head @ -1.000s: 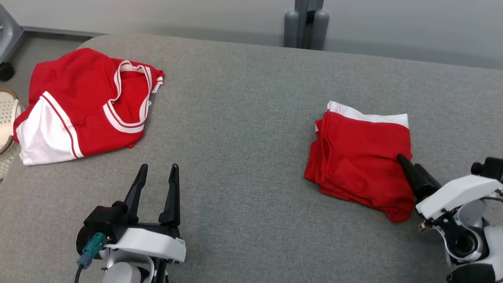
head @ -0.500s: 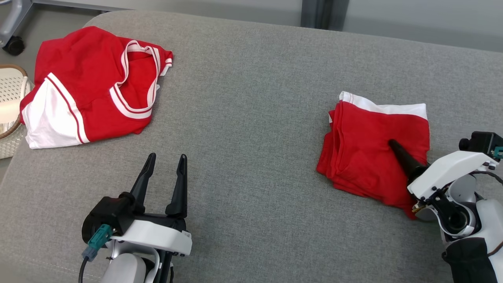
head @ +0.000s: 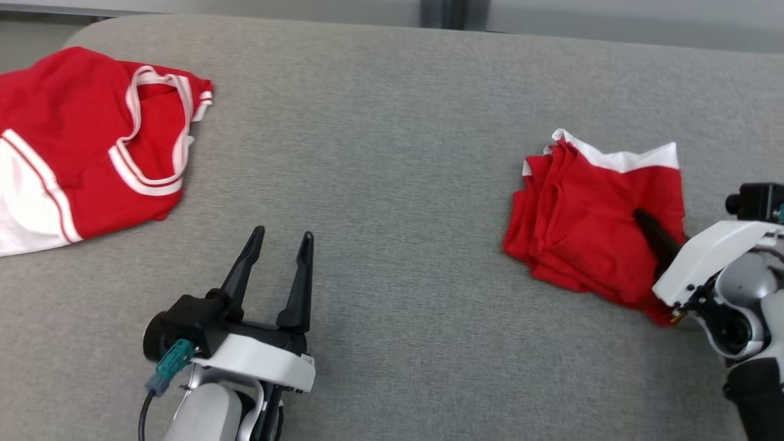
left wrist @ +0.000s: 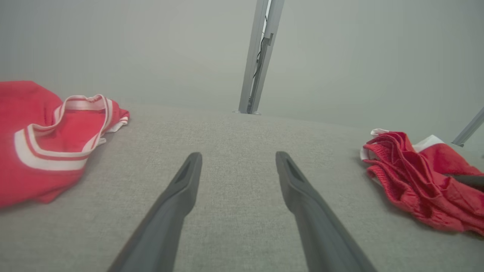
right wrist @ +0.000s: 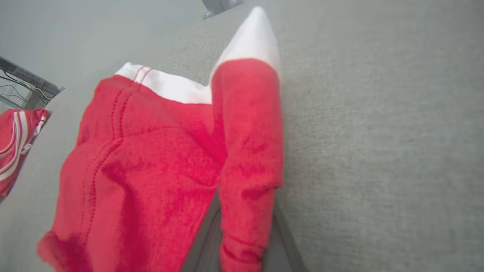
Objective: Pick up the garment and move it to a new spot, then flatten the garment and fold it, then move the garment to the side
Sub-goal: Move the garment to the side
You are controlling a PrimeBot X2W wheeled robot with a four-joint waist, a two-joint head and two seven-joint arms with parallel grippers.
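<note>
Right wrist view: right gripper (right wrist: 244, 230) clamped on folded red-and-white cloth garment (right wrist: 151, 158) — limp, light, pinch all layers at edge; left gripper (head: 283, 234) spread.

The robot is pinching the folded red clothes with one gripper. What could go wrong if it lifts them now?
1. The right gripper pinches only a ridge of cloth near one edge of the folded red garment, so lifting may pull the layers apart and undo the fold.
2. The left gripper hangs open, apart from it, so the far side has no support and could droop or drag on the grey surface.
</note>
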